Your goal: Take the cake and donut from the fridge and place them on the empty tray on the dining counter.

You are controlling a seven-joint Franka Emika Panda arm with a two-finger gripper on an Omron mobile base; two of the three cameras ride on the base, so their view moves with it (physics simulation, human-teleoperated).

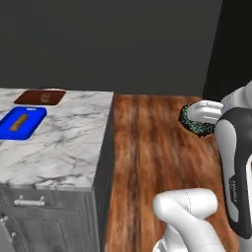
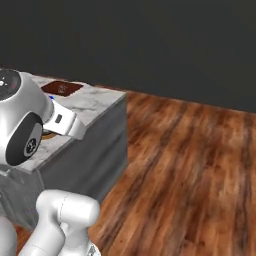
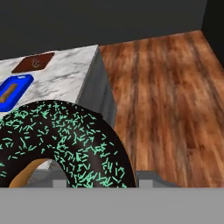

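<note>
Donut [image 3: 65, 144] in the gripper [image 1: 199, 118], carried above the wood floor [image 1: 147, 162] beside the dining counter [image 1: 64, 142].
Largest first: the marble counter bears a blue tray [image 1: 20, 123] and, beyond it, the reddish-brown tray [image 1: 40, 97] with a flat printed emblem on it. The jaws are closed part-way on the donut's ring. It looks light, soft and crushable, with frosting that may smear, so the tan base and sides seem the safest hold.
</note>
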